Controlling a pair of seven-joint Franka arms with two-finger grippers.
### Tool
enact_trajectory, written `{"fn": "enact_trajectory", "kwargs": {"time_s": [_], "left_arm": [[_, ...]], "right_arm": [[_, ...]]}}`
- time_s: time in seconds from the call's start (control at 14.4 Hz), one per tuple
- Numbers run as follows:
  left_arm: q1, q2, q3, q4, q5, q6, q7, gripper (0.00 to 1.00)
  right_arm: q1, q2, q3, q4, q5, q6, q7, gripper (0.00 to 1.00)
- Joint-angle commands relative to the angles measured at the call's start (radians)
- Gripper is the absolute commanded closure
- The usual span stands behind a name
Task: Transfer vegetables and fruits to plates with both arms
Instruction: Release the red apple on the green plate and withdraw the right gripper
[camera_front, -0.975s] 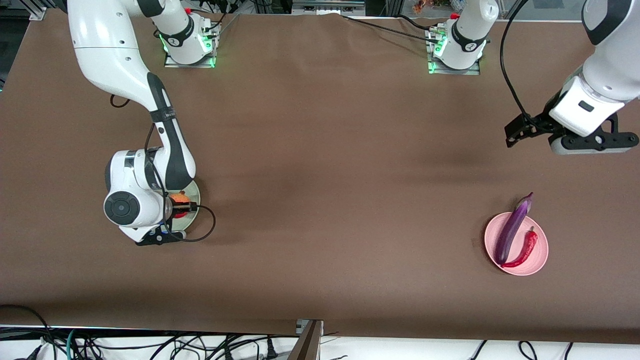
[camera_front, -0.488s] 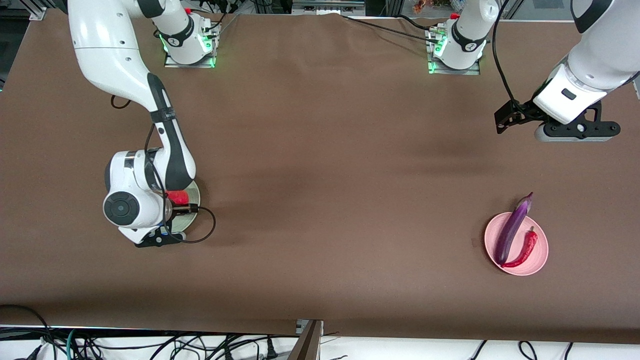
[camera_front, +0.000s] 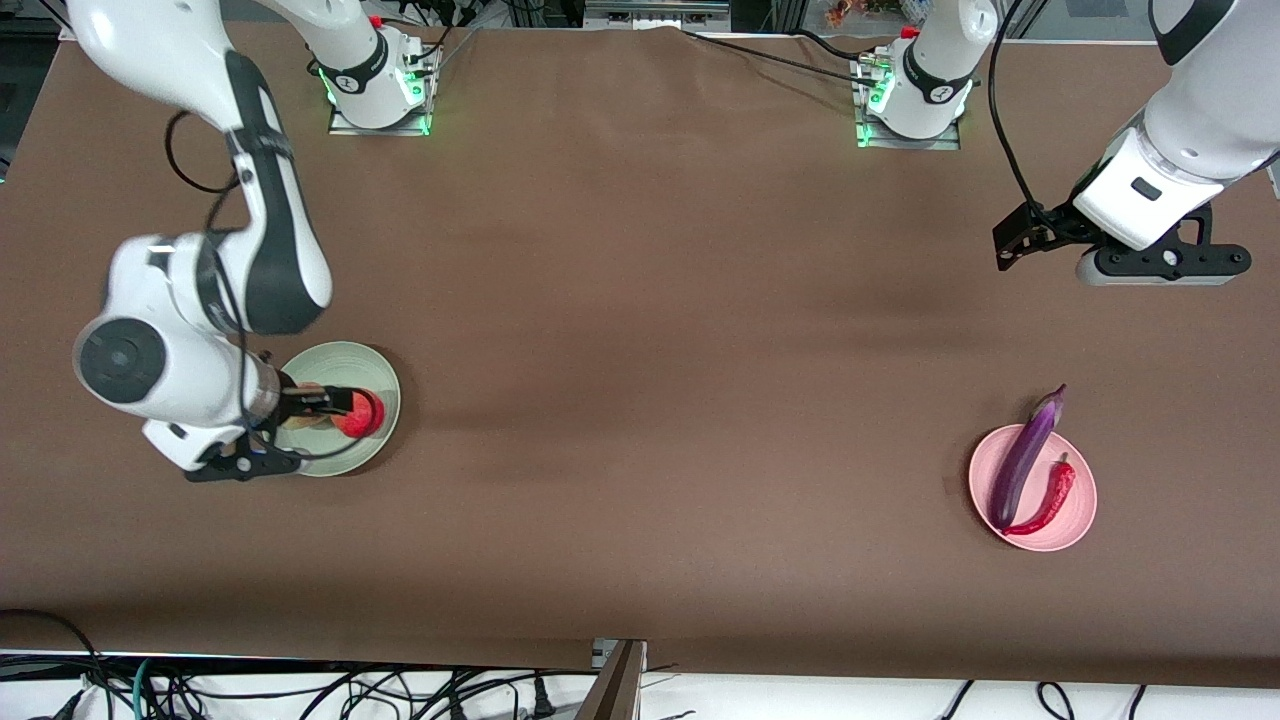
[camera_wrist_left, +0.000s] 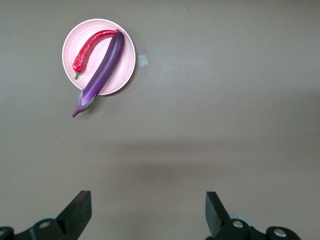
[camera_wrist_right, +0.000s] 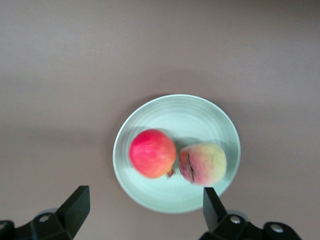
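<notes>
where the right arm crouched low over the green plate (camera_front: 375, 370) a second ago, hiding most of it, it has now risen and swung toward its own end of the table, and most of the plate shows. the right gripper (camera_wrist_right: 142, 212) hangs above the plate, jaws spread wide and holding nothing. the pomegranate (camera_wrist_right: 152, 153) and peach (camera_wrist_right: 204, 163) lie side by side on the plate, just touching. the left arm has pulled up and back a little; the left gripper (camera_wrist_left: 148, 212) hovers over bare table, jaws wide and empty. the pink plate (camera_front: 1075, 512) has not moved: the eggplant (camera_front: 1026, 456) lies across it, stem end overhanging the rim, with the chili (camera_front: 1050, 496) beside it. both plates sit near the ends of the table, well apart, with a broad bare stretch of brown table (camera_front: 660, 350) between them.
</notes>
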Motion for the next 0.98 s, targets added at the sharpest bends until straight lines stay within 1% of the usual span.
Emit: {"fn": "enact_trajectory", "kwargs": {"time_s": [0.0, 0.07, 0.21, 0.28, 0.42, 0.49, 0.56, 0.7, 0.84, 0.91], "left_arm": [[-0.009, 0.031, -0.009, 0.056, 0.004, -0.035, 0.02, 0.0], [-0.007, 0.046, -0.009, 0.074, 0.002, -0.04, 0.02, 0.0], [-0.003, 0.051, -0.009, 0.081, 0.002, -0.041, 0.021, 0.0], [-0.003, 0.052, -0.008, 0.082, 0.002, -0.04, 0.02, 0.0], [0.002, 0.053, -0.008, 0.084, 0.001, -0.04, 0.021, 0.0], [0.004, 0.053, -0.008, 0.084, 0.001, -0.041, 0.021, 0.0], [0.002, 0.053, -0.008, 0.084, 0.002, -0.041, 0.02, 0.0], [-0.003, 0.053, -0.008, 0.084, 0.002, -0.041, 0.02, 0.0], [0.002, 0.056, -0.008, 0.085, 0.001, -0.04, 0.02, 0.0], [0.001, 0.056, -0.008, 0.09, 0.002, -0.04, 0.02, 0.0]], "right_arm": [[-0.006, -0.128, 0.01, -0.018, -0.011, -0.073, -0.008, 0.0], [-0.012, -0.175, 0.016, -0.021, -0.014, -0.113, 0.0, 0.0], [-0.049, -0.241, 0.048, -0.036, -0.028, -0.134, 0.001, 0.0], [-0.086, -0.284, 0.088, -0.062, -0.026, -0.148, 0.0, 0.0], [-0.165, -0.349, 0.188, -0.11, -0.028, -0.168, 0.001, 0.0], [-0.178, -0.378, 0.22, -0.139, -0.034, -0.179, 0.001, 0.0], [-0.186, -0.404, 0.235, -0.16, -0.055, -0.191, 0.001, 0.0], [-0.216, -0.435, 0.242, -0.158, -0.096, -0.239, -0.009, 0.0], [-0.235, -0.478, 0.24, -0.158, -0.098, -0.253, -0.011, 0.0], [-0.233, -0.489, 0.24, -0.155, -0.101, -0.3, -0.008, 0.0]]}}
